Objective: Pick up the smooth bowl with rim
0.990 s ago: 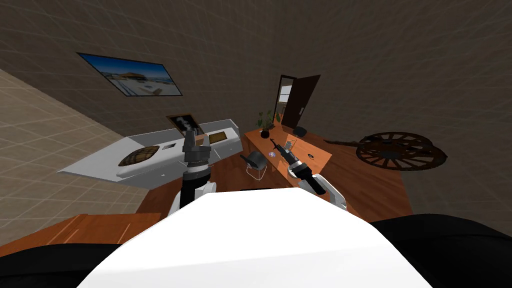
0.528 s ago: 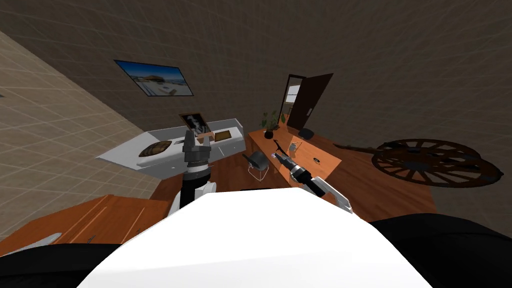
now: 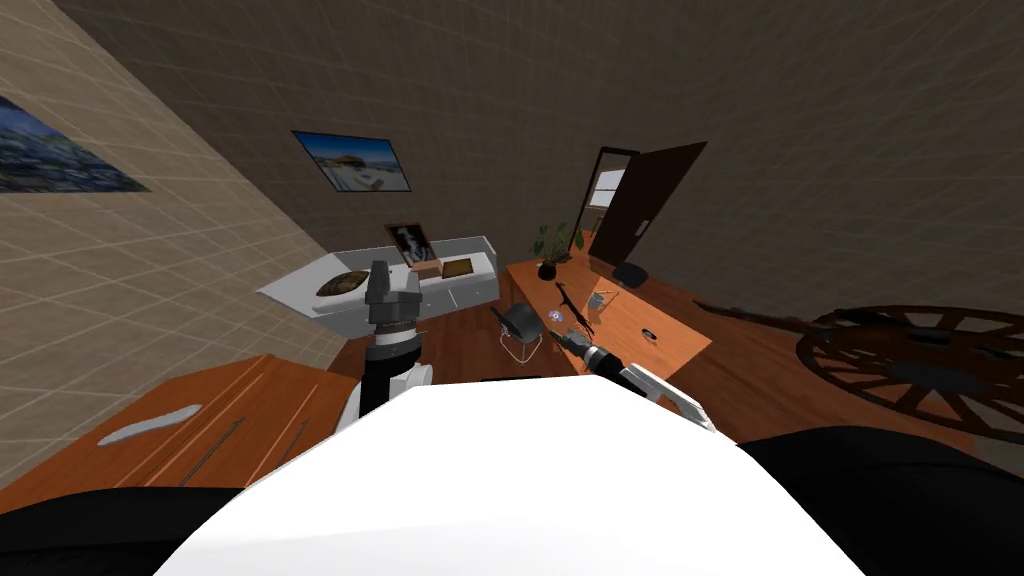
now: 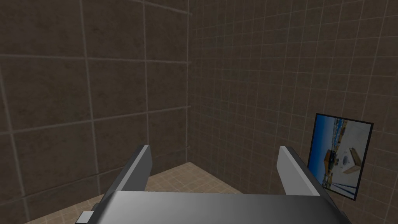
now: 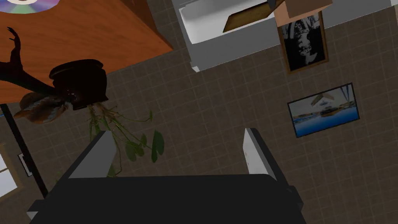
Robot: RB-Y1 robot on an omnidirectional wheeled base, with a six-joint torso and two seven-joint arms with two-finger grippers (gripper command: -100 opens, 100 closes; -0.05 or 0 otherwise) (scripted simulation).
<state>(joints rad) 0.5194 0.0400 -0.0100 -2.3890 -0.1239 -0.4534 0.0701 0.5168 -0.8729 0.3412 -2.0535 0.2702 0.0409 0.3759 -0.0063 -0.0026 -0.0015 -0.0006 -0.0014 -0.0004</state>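
An orange wooden desk (image 3: 625,325) stands ahead and to the right. At its far end lies a dark, low rounded thing (image 3: 630,272), and a small dark ringed thing (image 3: 650,335) sits nearer; which one is the bowl I cannot tell. My right gripper (image 3: 566,298) reaches out over the desk's near left part, open and holding nothing. The right wrist view has its fingers (image 5: 254,153) standing apart, pointing past the desk's edge (image 5: 97,35) and a dark plant pot (image 5: 79,83). My left gripper (image 3: 392,285) is raised upright in front of me, open (image 4: 215,167) and holding nothing.
A dark chair (image 3: 520,328) stands at the desk's near left corner. A white cabinet (image 3: 300,295) runs along the left wall, with a wooden table (image 3: 230,400) nearer on the left. A large wagon wheel (image 3: 920,365) lies on the floor to the right. A door (image 3: 650,195) stands open behind the desk.
The whole head view has swung: I have turned left, so desk, cabinet and wheel have slid right and the wooden table at left has come in. Both grippers stay open.
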